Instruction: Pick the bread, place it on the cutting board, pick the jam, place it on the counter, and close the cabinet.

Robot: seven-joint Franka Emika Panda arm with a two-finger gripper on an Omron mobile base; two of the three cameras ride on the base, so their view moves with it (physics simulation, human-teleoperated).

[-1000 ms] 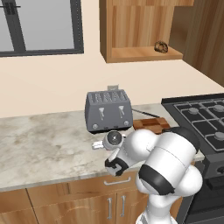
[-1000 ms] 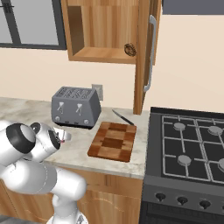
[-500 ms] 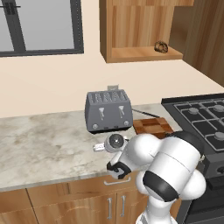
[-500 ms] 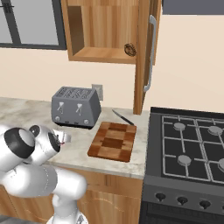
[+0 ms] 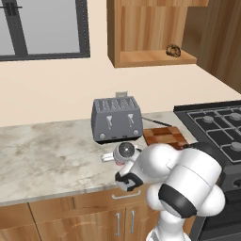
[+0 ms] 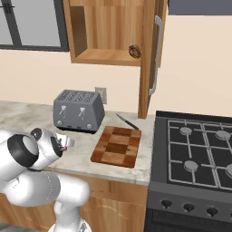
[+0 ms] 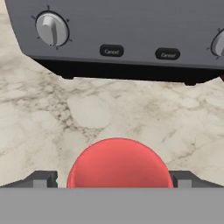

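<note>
Your fingers (image 7: 118, 181) pinch the jam (image 7: 118, 164), a red jar sitting between the two dark tips, held low over the marbled table (image 7: 100, 113). Just ahead of the fingers stands the grey toaster (image 7: 118, 35), its dials and buttons facing you. Off to their right lies the chequered cutting board (image 6: 117, 146), bare. High above and beyond the fingers, the bread (image 5: 173, 50) sits on the shelf of the open cabinet (image 6: 108, 31)
</note>
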